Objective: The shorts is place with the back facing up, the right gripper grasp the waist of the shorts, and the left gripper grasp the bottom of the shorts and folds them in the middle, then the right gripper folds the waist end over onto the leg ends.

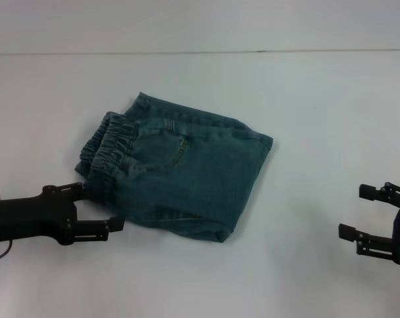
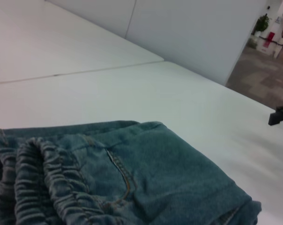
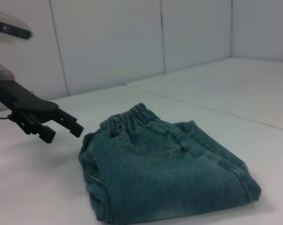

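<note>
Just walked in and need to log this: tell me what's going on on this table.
A two-armed robot is folding a pair of denim shorts on a white table. The shorts lie folded into a compact bundle, elastic waistband on the robot's left. The left gripper sits open right beside the waistband end, holding nothing. The right gripper is open too, off to the right, well clear of the shorts. From how they lie, the folding looks finished or nearly so.

Bare table [image 1: 306,86] around folded shorts [image 1: 180,165]
</note>
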